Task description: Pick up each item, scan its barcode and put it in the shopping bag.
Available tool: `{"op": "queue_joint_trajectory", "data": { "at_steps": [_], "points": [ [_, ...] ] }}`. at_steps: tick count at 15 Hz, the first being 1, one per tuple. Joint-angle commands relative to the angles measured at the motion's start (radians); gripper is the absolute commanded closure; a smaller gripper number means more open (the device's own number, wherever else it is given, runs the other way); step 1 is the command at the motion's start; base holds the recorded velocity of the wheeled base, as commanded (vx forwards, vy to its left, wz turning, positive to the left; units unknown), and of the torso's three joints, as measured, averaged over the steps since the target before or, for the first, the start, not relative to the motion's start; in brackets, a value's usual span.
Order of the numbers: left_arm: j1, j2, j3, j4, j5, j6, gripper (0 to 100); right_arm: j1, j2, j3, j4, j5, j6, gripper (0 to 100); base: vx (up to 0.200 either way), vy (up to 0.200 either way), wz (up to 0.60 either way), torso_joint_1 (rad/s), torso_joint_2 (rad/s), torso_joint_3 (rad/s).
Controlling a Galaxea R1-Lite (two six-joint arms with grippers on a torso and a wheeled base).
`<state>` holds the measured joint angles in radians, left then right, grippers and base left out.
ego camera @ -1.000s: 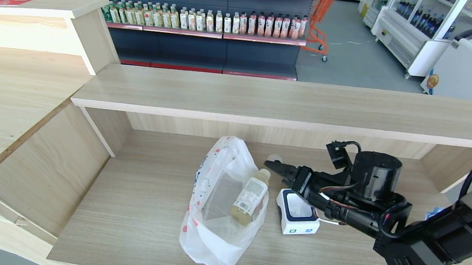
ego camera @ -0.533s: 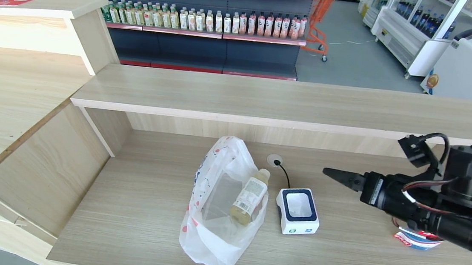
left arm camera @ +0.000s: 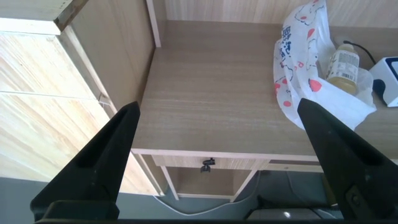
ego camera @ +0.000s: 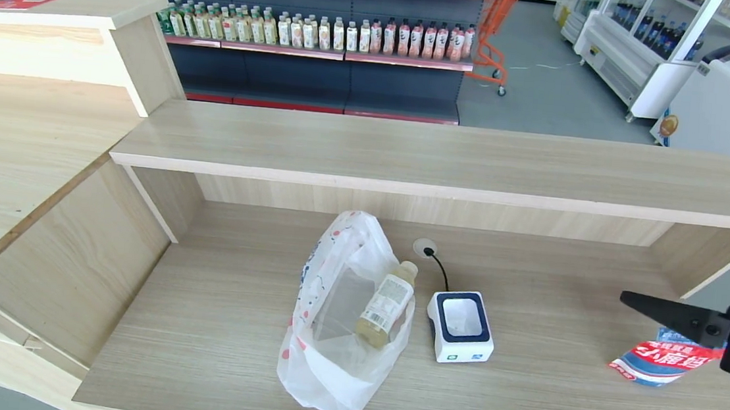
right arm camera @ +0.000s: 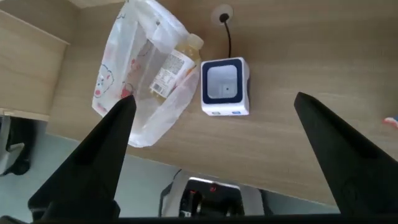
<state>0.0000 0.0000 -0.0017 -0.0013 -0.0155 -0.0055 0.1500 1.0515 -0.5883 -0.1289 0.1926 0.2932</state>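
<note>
Right gripper (ego camera: 644, 303), jaws wide apart and empty, hangs by the snack packet (ego camera: 658, 360) at lower right — keep drawing back to the right, leave the packet on the bench (ego camera: 519, 403)

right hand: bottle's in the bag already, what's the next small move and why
Probably keep drawing the open right hand back to the right, leaving the snack packet where it is. The bottle already lies in the shopping bag, while the packet lies on the counter to the right of the scanner, and the empty hand is high above the counter and still moving.
</note>
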Motion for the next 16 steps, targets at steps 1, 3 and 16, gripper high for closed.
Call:
{"op": "queue_joint_trajectory", "data": {
  "at_steps": [1,3,16],
  "points": [
    [0.000,0.000,0.000,0.000,0.000,-0.001,0,-0.038,-0.126,-0.013,0.043,-0.031,0.072,0,0.000,0.000,0.00,0.000,0.00,0.000],
    [0.000,0.000,0.000,0.000,0.000,-0.001,0,-0.095,-0.139,-0.005,0.051,-0.036,0.090,0,0.000,0.000,0.00,0.000,0.00,0.000],
    [0.000,0.000,0.000,0.000,0.000,-0.001,0,-0.133,-0.180,-0.007,0.160,-0.038,0.096,0,-0.108,-0.108,0.00,0.003,0.00,0.002]
  ]
}}
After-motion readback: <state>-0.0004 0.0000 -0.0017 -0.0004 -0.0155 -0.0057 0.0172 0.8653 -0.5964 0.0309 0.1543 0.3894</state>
